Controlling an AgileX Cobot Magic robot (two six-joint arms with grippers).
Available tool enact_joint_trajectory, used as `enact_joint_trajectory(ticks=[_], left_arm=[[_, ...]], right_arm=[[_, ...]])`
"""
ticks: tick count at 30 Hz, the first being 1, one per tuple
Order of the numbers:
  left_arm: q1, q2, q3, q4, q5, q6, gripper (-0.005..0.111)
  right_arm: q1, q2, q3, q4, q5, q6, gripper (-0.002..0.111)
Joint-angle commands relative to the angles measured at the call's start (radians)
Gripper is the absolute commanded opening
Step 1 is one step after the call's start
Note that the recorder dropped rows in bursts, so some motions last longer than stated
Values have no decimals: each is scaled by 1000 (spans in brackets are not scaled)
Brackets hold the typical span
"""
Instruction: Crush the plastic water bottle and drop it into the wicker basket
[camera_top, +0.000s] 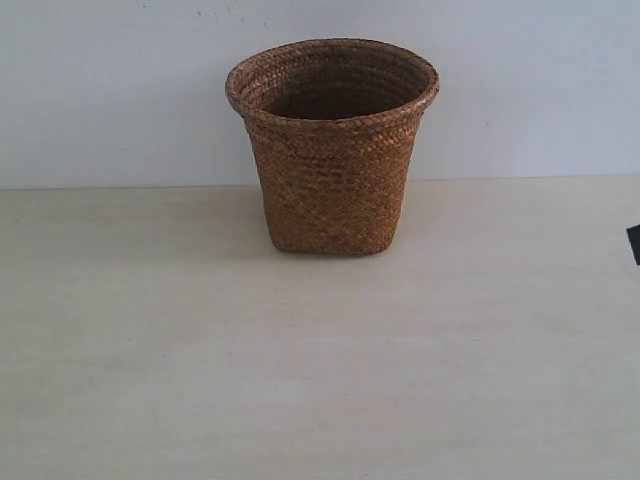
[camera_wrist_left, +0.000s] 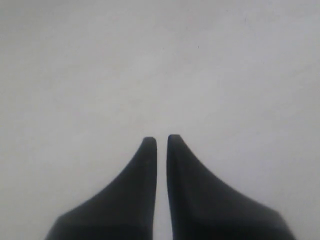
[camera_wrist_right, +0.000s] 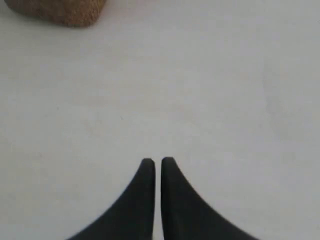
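The brown wicker basket (camera_top: 332, 150) stands upright at the back middle of the pale table, its dark inside partly visible; nothing shows in it. A corner of its base (camera_wrist_right: 60, 11) also appears in the right wrist view. The plastic water bottle is out of view in every frame. My left gripper (camera_wrist_left: 161, 140) is shut over bare table, nothing between its black fingers. Shut and empty too, my right gripper (camera_wrist_right: 158, 162) hovers over the table some way from the basket. In the exterior view only a dark sliver (camera_top: 634, 243) of an arm shows at the right edge.
The light table (camera_top: 320, 370) stretches wide in front of the basket and to both sides. A plain white wall (camera_top: 120, 90) rises behind the table's far edge.
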Motion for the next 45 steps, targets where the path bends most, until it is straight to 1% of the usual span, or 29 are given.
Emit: enact_joint_trajectory(ticks=[1,8,11,12,17,21,25,30,34,37,45], left_arm=[[2,-149,101,-18,-148,-36,4],[2,-347,229,-24,-256,-58,4],[2,-466,289,-56,-322,-61,4],[2,-516,318,-75,-344,-61,4],[2,-671,410,-81,-426,-61,4],[2,-776,476,-130,-506,-61,4],[2,-863,525,-193,-604,-61,4],[2,-929,570,-251,-613,-61,4],[2,-941,608,-273,-621,-61,4],[2,-941,635,-310,-621,-61,4],[2,-941,638,-310,-624,-61,4]], right_arm=[[-6,-156,146,-15,-191,21,0],[-6,-378,234,-15,-216,49,0],[-6,-490,274,-15,-235,50,0],[-6,-543,299,-15,-259,59,0],[-6,-677,368,-15,-367,94,0],[-6,-766,419,-15,-448,94,0],[-6,-831,448,-15,-486,92,0],[-6,-875,548,-15,-578,94,0],[-6,-879,637,-15,-648,89,0],[-6,-879,674,-15,-655,79,0],[-6,-879,686,-15,-637,88,0]])
